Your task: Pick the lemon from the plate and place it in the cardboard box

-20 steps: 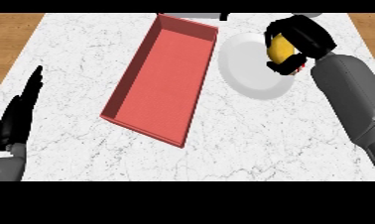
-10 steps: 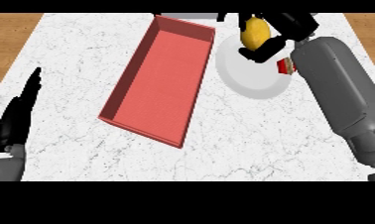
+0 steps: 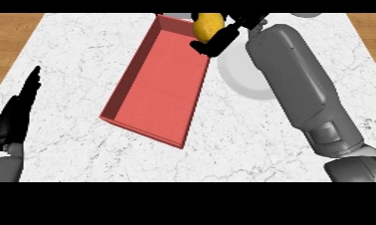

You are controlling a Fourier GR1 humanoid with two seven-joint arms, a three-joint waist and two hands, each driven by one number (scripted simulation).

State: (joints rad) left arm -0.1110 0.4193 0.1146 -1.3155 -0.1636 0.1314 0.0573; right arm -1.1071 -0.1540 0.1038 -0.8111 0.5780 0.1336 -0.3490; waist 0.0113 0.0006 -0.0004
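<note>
Lemon's up at the far corner of the box

White marble table [image 3: 88, 159], brown wood [image 3: 16, 35] past its far corners. Right hand [image 3: 220, 41] is curled round the lemon [image 3: 208, 25] at the red box's [image 3: 158, 89] far right corner, just left of the white plate [image 3: 242, 77]. Left hand [image 3: 18, 114] rests at the left edge, fingers straight.

1. The counter [image 3: 88, 159] has a white marble top veined with grey.
2. A long, open red cardboard box [image 3: 158, 94] lies on it at a slant, its far end at the middle of the counter's far edge and its near end towards the near left corner.
3. A white plate [image 3: 238, 74] lies just beside the box's right long side, partly hidden.
</note>
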